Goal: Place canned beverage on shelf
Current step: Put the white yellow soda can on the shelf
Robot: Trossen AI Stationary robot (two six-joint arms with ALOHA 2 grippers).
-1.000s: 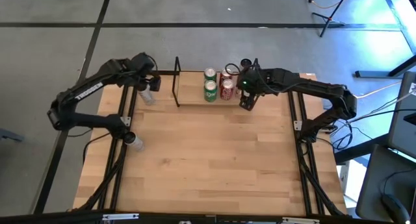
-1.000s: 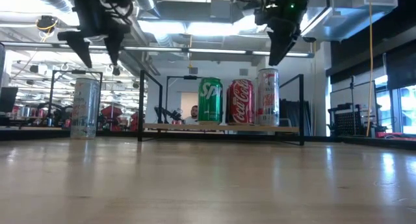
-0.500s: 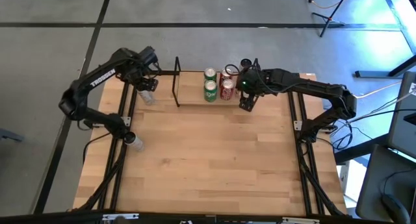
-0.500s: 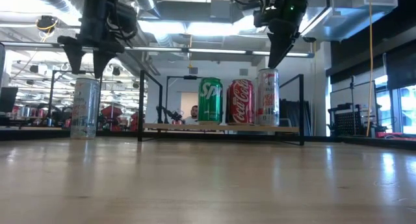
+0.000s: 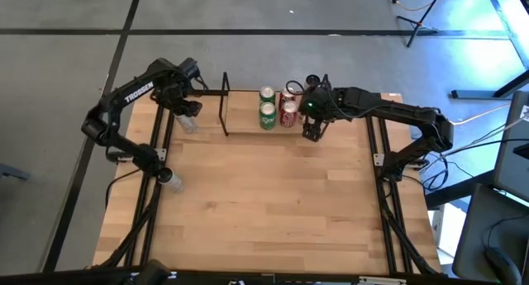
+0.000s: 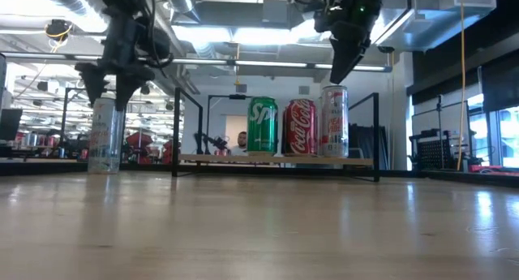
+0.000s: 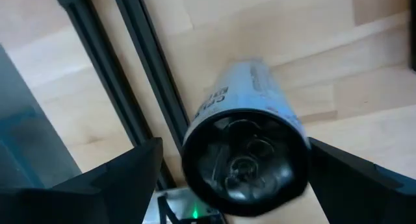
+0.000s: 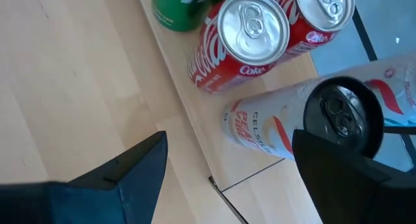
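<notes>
Left gripper [image 7: 234,178], fingers spread wide, straddles the top of a slim silver beverage can [image 7: 250,136] standing on the table outside the black wire shelf [image 5: 225,111]. Right gripper [image 6: 339,69], open, hovers above a tall white can [image 6: 334,122] on the shelf.

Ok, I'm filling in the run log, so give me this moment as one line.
left gripper: open, over silver can left of shelf | right gripper: open, above white can on shelf | not grasped yet
</notes>
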